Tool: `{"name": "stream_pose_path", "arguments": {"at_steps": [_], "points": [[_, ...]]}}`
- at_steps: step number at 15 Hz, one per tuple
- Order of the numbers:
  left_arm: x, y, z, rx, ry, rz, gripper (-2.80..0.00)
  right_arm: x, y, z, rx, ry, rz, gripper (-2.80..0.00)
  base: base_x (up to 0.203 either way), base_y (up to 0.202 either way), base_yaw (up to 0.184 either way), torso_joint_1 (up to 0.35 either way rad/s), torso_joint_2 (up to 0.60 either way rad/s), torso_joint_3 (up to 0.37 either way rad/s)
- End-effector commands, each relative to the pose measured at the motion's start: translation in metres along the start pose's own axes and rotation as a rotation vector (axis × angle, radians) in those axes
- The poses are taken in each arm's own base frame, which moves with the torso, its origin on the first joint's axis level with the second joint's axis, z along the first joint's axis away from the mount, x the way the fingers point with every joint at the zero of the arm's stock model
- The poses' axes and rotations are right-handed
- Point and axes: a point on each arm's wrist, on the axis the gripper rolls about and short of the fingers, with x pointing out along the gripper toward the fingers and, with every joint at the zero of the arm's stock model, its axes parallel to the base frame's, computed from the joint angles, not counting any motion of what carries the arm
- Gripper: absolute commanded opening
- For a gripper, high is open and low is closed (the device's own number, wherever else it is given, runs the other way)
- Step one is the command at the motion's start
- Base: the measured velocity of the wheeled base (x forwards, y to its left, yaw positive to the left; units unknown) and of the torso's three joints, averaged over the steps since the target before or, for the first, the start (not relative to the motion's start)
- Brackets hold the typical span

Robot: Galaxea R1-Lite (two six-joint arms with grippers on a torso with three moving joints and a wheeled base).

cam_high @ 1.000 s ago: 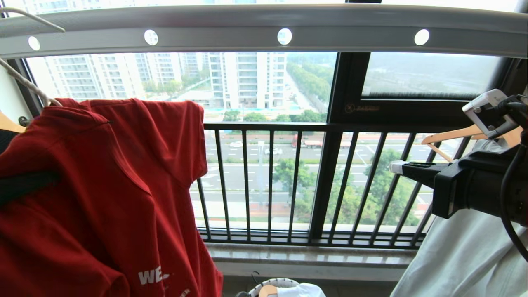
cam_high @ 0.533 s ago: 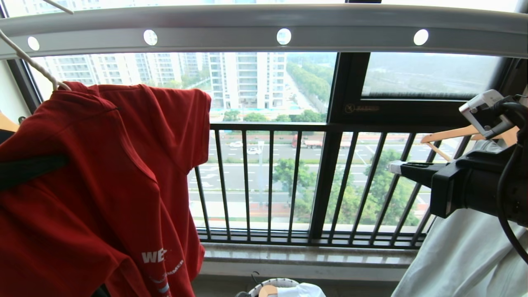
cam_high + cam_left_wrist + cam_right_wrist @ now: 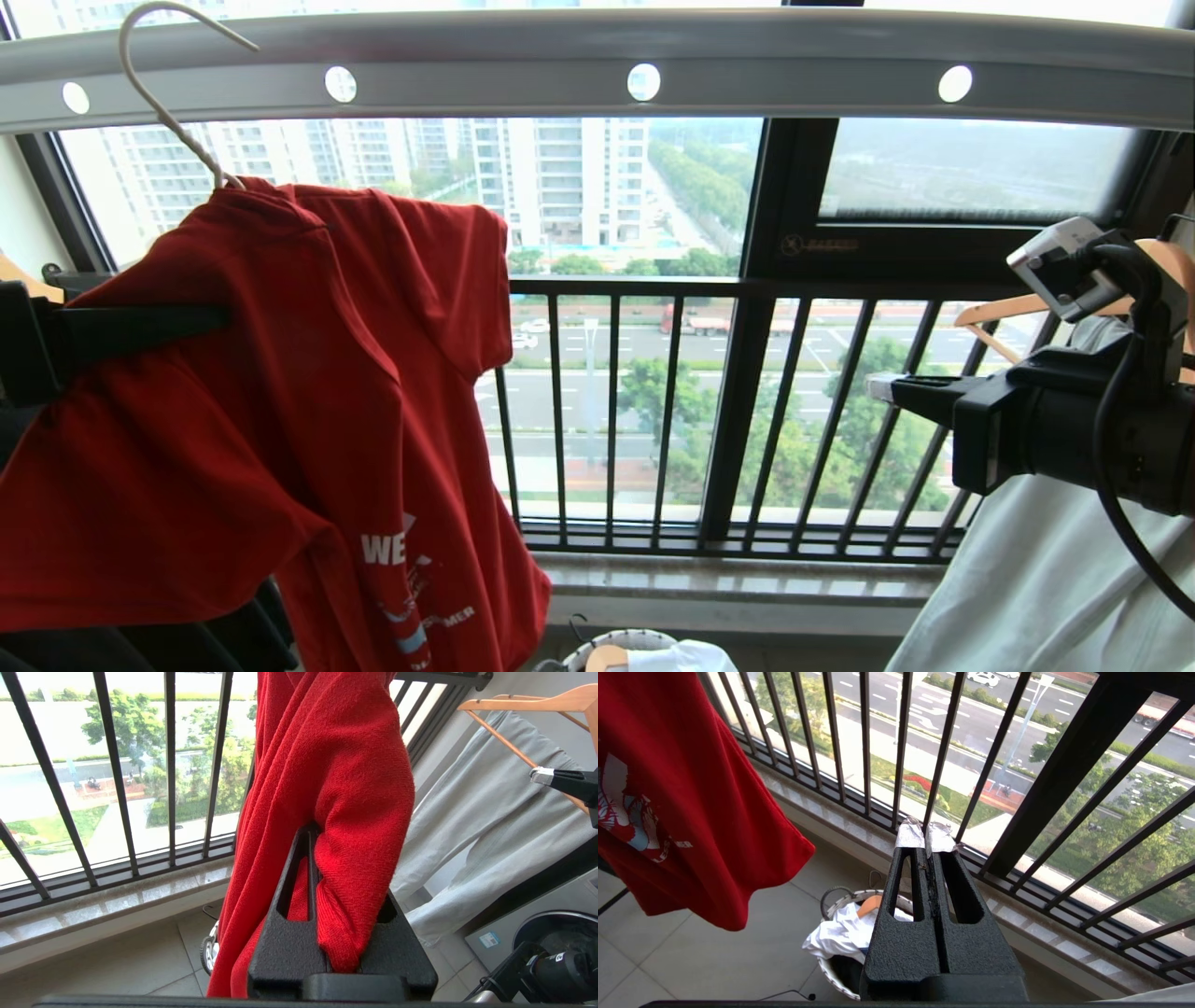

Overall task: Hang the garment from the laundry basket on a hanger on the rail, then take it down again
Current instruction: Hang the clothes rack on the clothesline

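hook up at the rail, not yet hooked in

since a second ago the garment (image 3: pixel 280 401) on its hanger (image 3: pixel 159 93) has gone up and toward the middle of the rail (image 3: pixel 597 56); the hook, then cut off at the left edge of the head view, now shows whole in front of the rail's left end. right arm barely shifted.

head view: hook's curved top sits level with the rail's upper edge, between the first two holes from the left, open end pointing right. can't tell if it touches the rail; looks like it's in front of it, not over it. shirt hangs below, shoulder line sloping down to the left, just left of the laundry basket (image 3: pixel 644 644) at the bottom edge by the window sill. left gripper (image 3: pixel 201 322) comes in from the left edge, level, pinched on the red cloth at shoulder height. right gripper (image 3: pixel 887 385) parked at the right edge, well apart from the shirt, in front of a wooden hanger (image 3: pixel 1022 308) with a pale garment (image 3: pixel 1046 579).

left wrist view: fingers (image 3: pixel 299 868) clamped on a fold of red fabric, cloth bulging between and around them. whether the hanger wire is in the pinch, can't tell.

right wrist view: jaws fully together, nothing between them, pointing at the window railing (image 3: pixel 934 765); basket below, red hem off to one side.

judgement: hanging step, near its end. key relation is hook versus rail: rail lies behind the hook, long axis left-right, so hook's tip must go into one of the rail's holes. left arm is the nearer one and already has it.
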Motion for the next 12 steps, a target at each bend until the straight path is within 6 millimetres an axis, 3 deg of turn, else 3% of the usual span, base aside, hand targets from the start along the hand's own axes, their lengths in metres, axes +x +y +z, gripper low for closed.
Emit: {"name": "stream_pose_path", "arguments": {"at_steps": [1, 7, 12], "points": [[0.021, 0.017, -0.003, -0.030, 0.044, -0.025, -2.80, 0.004, 0.000, -0.002, 0.000, 0.013, -0.001, -2.80, 0.000, 0.000, 0.000, 0.000, 0.00, 0.000], [0.048, 0.028, -0.004, -0.016, 0.072, 0.007, -2.80, 0.005, -0.002, -0.002, 0.001, 0.013, -0.009, -2.80, 0.000, 0.000, 0.000, 0.000, 0.00, 0.000], [0.050, 0.027, 0.005, 0.030, 0.051, 0.015, -2.80, 0.003, -0.002, -0.002, 0.000, 0.012, -0.009, -2.80, 0.000, 0.000, 0.000, 0.000, 0.00, 0.000]]}}
